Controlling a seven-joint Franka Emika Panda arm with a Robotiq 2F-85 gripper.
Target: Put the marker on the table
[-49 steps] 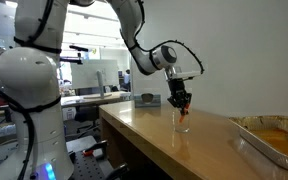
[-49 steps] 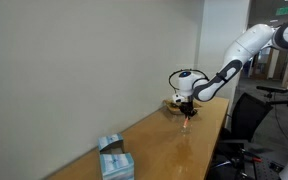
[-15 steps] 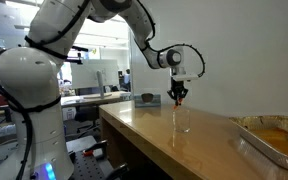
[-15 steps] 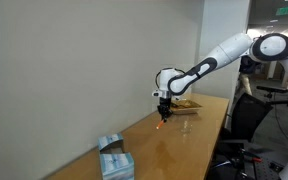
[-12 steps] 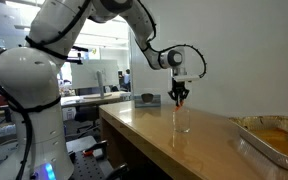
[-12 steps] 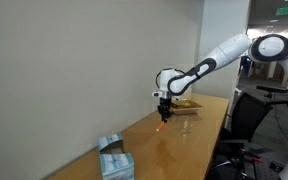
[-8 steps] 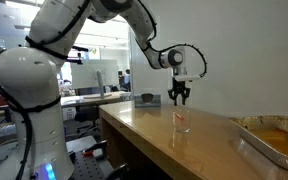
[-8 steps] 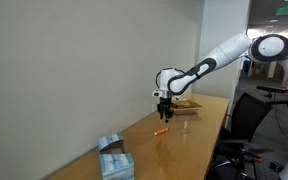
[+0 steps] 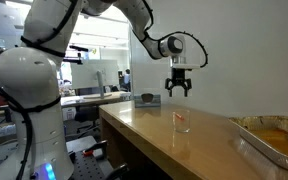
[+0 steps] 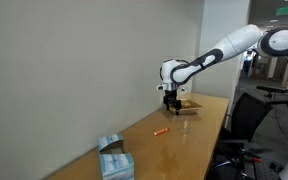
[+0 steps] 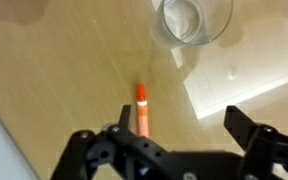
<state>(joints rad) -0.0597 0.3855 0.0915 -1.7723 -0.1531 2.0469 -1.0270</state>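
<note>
Marker (image 11: 142, 108) lies flat on the table (image 11: 54, 70), touching nothing else. The gripper (image 11: 179, 128) hangs directly above it, its 2 fingers spread wide and empty. In an exterior view the marker (image 10: 160, 131) sits well in from the table's front edge. 1 clear glass cup (image 11: 194, 18) stands upright near the marker's upper end, apart from it. Metal tray (image 9: 269, 135) lies well apart toward the table end, with bare tabletop between.
</note>
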